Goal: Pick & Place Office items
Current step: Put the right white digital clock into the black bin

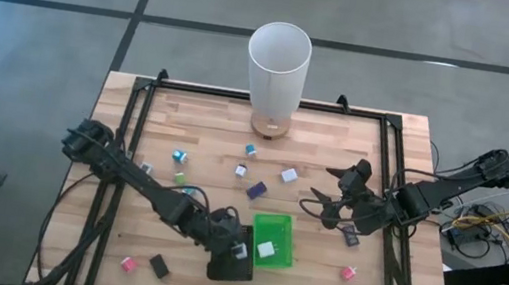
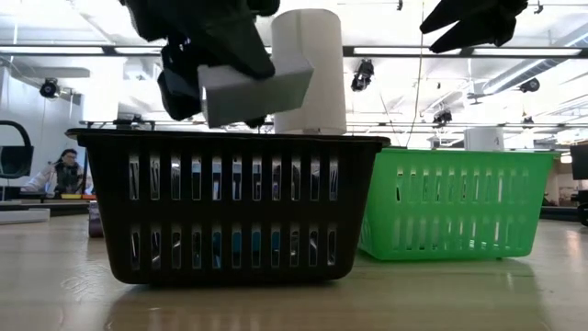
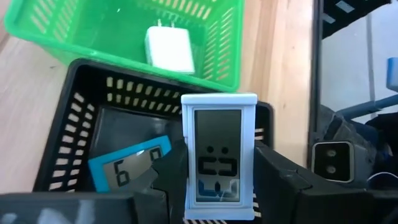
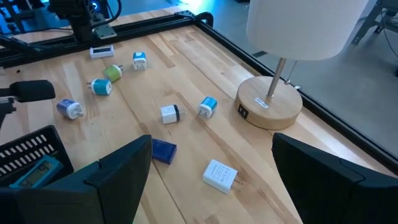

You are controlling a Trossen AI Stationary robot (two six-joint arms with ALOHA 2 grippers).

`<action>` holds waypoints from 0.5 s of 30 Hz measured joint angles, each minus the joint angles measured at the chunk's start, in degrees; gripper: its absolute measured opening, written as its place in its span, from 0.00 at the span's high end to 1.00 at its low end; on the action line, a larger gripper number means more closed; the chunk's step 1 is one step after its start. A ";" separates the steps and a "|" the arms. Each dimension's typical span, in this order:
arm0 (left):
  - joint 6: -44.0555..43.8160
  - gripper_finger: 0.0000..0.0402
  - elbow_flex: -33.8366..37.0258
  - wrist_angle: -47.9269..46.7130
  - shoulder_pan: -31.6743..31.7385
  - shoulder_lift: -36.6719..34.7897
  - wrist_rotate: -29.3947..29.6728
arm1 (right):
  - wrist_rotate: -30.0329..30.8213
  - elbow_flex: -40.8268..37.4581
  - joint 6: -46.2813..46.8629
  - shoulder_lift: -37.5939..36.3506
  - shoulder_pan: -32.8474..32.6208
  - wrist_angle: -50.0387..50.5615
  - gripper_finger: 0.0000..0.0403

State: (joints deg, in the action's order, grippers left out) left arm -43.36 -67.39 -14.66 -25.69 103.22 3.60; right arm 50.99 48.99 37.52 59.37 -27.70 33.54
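My left gripper (image 3: 219, 186) hangs over the black tray (image 1: 232, 264), shut on a small white clock with a grey display (image 3: 219, 155). A blue clock (image 3: 127, 167) lies inside the black tray (image 3: 74, 118). A white charger (image 3: 169, 48) rests flat in the green tray (image 1: 273, 239) beside it. My right gripper (image 4: 211, 142) is open and holds nothing, raised over the table (image 1: 320, 201) right of the trays. Below it lie a white block (image 4: 219, 176), a dark blue block (image 4: 163, 151) and small plugs (image 4: 170, 113). My left gripper pinches the white clock between its two fingers (image 3: 166, 182), one on each long side edge (image 3: 186, 186) near the lower end. The fingers come from above, pointing down. The clock (image 2: 248, 87) is lifted clear above the black tray's rim and sits tilted.
A tall white lamp (image 1: 277, 65) on a round wooden base (image 4: 267, 106) stands at the far edge. More small items lie at mid-table (image 1: 180, 157), a pink one (image 1: 128, 264) and a black one (image 1: 159, 266) near left, a pink one (image 1: 347, 273) near right. A black frame (image 1: 389, 153) borders the table.
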 joint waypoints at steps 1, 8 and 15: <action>-0.10 0.64 0.06 -0.04 0.02 0.02 0.00 | 0.01 0.00 0.01 -0.01 0.00 -0.03 0.19; -0.33 0.64 0.14 0.12 0.06 0.25 0.01 | 0.01 0.00 0.01 -0.02 0.00 -0.02 0.19; -0.80 0.64 -0.02 1.32 0.08 2.85 -0.48 | 0.04 0.00 -0.01 0.00 -0.02 -0.07 0.19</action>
State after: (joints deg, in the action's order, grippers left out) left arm -44.16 -67.41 -13.34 -25.61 106.08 3.11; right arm 51.03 48.99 37.52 59.37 -27.73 33.47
